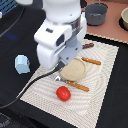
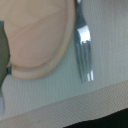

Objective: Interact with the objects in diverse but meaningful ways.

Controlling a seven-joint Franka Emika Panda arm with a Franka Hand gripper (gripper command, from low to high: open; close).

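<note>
A red tomato-like ball [image 1: 63, 93] lies on the woven placemat [image 1: 102, 85] near its front edge. Off the mat, a pale blue carton [image 1: 21, 64] stands on the dark table at the exterior view's left. A dark brown stick [image 1: 88, 45] pokes out beside the arm at the mat's far edge. My gripper [image 1: 60, 70] hangs low over the left rim of a tan plate [image 1: 75, 69], and the white arm body hides its fingers. The wrist view shows that plate [image 2: 37, 37] close up, with a fork's silver tines [image 2: 84, 47] beside it and nothing held.
An orange-handled fork [image 1: 79, 86] lies in front of the plate and an orange-handled knife [image 1: 91, 61] behind it. A grey pot [image 1: 96, 13] and a bowl [image 1: 124, 19] stand at the back. A black cable [image 1: 22, 92] runs across the table's left.
</note>
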